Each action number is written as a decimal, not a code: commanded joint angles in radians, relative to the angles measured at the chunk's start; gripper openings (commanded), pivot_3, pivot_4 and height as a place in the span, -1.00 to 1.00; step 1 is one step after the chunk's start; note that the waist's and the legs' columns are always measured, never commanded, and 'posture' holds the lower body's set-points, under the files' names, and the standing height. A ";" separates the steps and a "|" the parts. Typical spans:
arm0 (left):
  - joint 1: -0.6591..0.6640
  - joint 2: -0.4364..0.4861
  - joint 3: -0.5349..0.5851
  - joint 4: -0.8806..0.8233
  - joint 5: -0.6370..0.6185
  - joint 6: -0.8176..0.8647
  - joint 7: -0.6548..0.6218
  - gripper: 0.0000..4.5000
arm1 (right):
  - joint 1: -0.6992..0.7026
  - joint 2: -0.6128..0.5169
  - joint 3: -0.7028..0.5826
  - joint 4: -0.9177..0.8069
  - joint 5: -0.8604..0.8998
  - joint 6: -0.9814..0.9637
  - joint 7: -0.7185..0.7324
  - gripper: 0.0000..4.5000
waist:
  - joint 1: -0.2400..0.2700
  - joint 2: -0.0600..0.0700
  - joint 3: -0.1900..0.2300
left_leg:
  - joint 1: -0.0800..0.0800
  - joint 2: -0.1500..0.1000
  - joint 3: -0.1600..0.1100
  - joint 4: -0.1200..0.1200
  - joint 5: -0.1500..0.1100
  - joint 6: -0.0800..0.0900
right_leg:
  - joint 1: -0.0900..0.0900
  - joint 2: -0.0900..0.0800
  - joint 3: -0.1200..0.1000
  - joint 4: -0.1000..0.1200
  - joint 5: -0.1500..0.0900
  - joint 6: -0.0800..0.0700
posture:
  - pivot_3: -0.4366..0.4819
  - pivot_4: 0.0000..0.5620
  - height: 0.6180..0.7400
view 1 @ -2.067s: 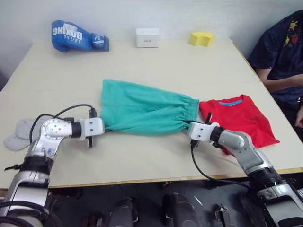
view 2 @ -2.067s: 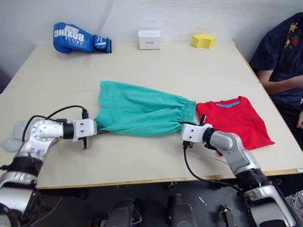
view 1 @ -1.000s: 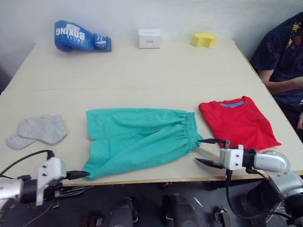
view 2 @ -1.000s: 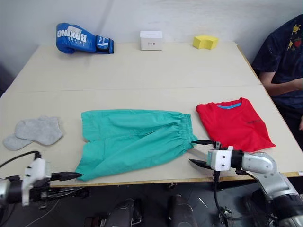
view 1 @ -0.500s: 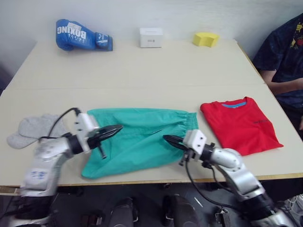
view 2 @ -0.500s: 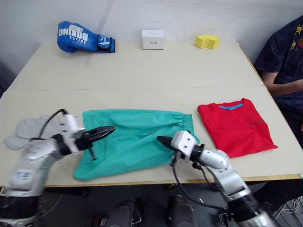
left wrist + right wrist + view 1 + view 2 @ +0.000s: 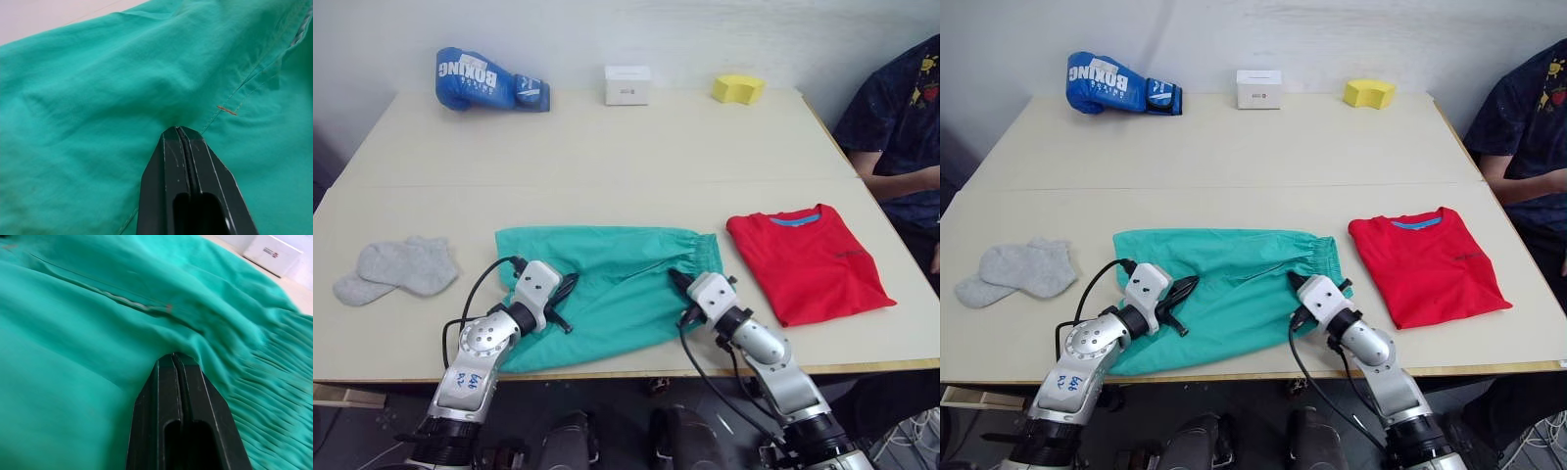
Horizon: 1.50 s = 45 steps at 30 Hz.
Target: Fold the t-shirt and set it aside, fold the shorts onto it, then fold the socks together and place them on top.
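The teal shorts lie flat across the table's front middle, waistband toward the right. My left gripper is shut and empty at the shorts' left part; in the left wrist view the cloth lies unpinched at the closed tips. Near the waistband, my right gripper is likewise shut and empty, its tips at the cloth. The red t-shirt lies folded to the right of the shorts. The grey socks rest overlapping at the left.
A blue boxing glove, a white box and a yellow sponge stand along the table's far edge. A person in a dark shirt sits at the right side. The table's front edge runs just below the shorts.
Both grippers were shut or nearly shut above the shorts half a second ago; they have come down onto the fabric closed. The shorts lie nearer the table's front edge than at first; the shirt and socks lie where they were.
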 commanded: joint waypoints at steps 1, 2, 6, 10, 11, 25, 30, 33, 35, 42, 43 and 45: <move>0.016 0.018 0.008 0.056 0.017 -0.056 -0.018 -1.00 | 0.004 -0.013 -0.086 -0.026 0.071 0.055 0.018 -1.00 | 0.001 0.002 -0.001 | 0.000 0.000 0.000 0.000 0.000 0.000 | 0.000 0.000 0.000 0.000 0.000 0.000 | -0.05 -0.47 1.00; 0.011 0.019 0.009 0.059 0.013 -0.076 -0.025 -1.00 | 0.000 -0.011 -0.093 -0.040 0.089 0.058 0.029 -1.00 | 0.001 0.003 -0.001 | 0.000 0.000 0.000 0.000 0.000 0.000 | 0.000 0.000 0.000 0.000 0.000 0.000 | -0.05 -0.47 1.00; -0.052 0.005 0.030 0.030 -0.101 -0.143 -0.131 -1.00 | -0.097 0.050 -0.085 -0.196 0.276 0.107 0.128 -1.00 | -0.002 0.004 0.001 | -0.003 0.000 0.000 0.000 0.000 0.001 | -0.002 0.000 0.000 0.000 0.000 0.000 | -0.05 -0.47 1.00; -0.135 -0.004 0.000 0.068 -0.095 -0.139 -0.167 -1.00 | -0.200 0.112 -0.024 -0.142 0.217 0.159 0.107 -1.00 | -0.001 0.004 0.001 | -0.004 0.001 0.000 -0.001 0.001 0.000 | -0.004 0.001 -0.001 0.000 0.000 -0.001 | -0.05 -0.47 1.00; -0.161 -0.006 -0.013 0.091 -0.076 -0.132 -0.161 -1.00 | -0.220 0.128 -0.008 -0.099 0.182 0.170 0.082 -1.00 | -0.001 0.004 0.001 | -0.004 0.001 0.000 -0.001 0.001 0.000 | -0.004 0.001 -0.001 0.000 -0.001 -0.001 | -0.05 -0.47 1.00; -0.185 0.030 -0.086 0.269 0.054 -0.044 -0.140 -1.00 | -0.233 0.009 -0.099 0.262 0.060 -0.045 0.074 -1.00 | 0.000 0.005 0.000 | -0.003 0.000 0.001 0.000 -0.001 0.002 | -0.001 0.000 -0.001 -0.002 0.000 0.000 | -0.05 -0.47 1.00; -0.196 0.037 -0.098 0.216 0.037 -0.070 -0.175 -1.00 | -0.108 -0.039 -0.223 -0.112 0.505 0.224 0.273 -0.84 | 0.000 0.006 0.001 | -0.002 0.000 0.000 -0.001 -0.001 0.002 | -0.001 0.000 -0.001 -0.002 0.000 0.000 | -0.05 -0.47 1.00; -0.221 0.034 -0.094 0.204 0.013 -0.120 -0.207 -1.00 | -0.011 -0.124 -0.295 -0.327 0.748 0.490 0.258 -0.46 | 0.000 0.008 0.002 | -0.002 0.000 -0.001 -0.002 -0.001 0.002 | -0.001 0.000 -0.001 -0.002 0.000 0.000 | -0.05 -0.47 1.00; -0.255 0.025 -0.093 0.202 -0.009 -0.171 -0.242 -1.00 | 0.086 -0.203 -0.405 -0.438 1.097 0.724 0.140 -0.14 | 0.004 0.008 0.002 | -0.003 0.001 -0.001 -0.002 -0.001 0.002 | -0.001 0.000 -0.001 -0.003 0.000 0.000 | -0.05 -0.47 1.00; -0.327 -0.003 -0.121 0.244 -0.022 -0.231 -0.326 -1.00 | 0.349 -0.344 -0.531 -0.464 1.749 0.959 -0.314 0.97 | 0.026 0.005 0.003 | -0.006 0.000 -0.002 -0.004 -0.002 0.004 | -0.001 0.000 -0.002 -0.012 0.001 0.001 | -0.05 -0.47 1.00; -0.333 -0.003 -0.126 0.256 -0.015 -0.231 -0.331 -1.00 | 0.368 -0.338 -0.530 -0.470 1.803 0.943 -0.375 0.99 | 0.024 0.005 0.003 | -0.006 0.000 -0.001 -0.005 -0.002 0.005 | -0.001 0.000 -0.002 -0.013 0.001 0.001 | -0.05 -0.47 1.00; -0.348 -0.006 -0.134 0.294 0.016 -0.226 -0.315 -1.00 | 0.390 -0.316 -0.506 -0.480 1.867 0.914 -0.485 0.99 | 0.022 0.005 0.003 | -0.006 0.000 0.000 -0.008 0.000 0.009 | -0.001 0.001 -0.002 -0.016 0.001 0.002 | -0.05 -0.47 1.00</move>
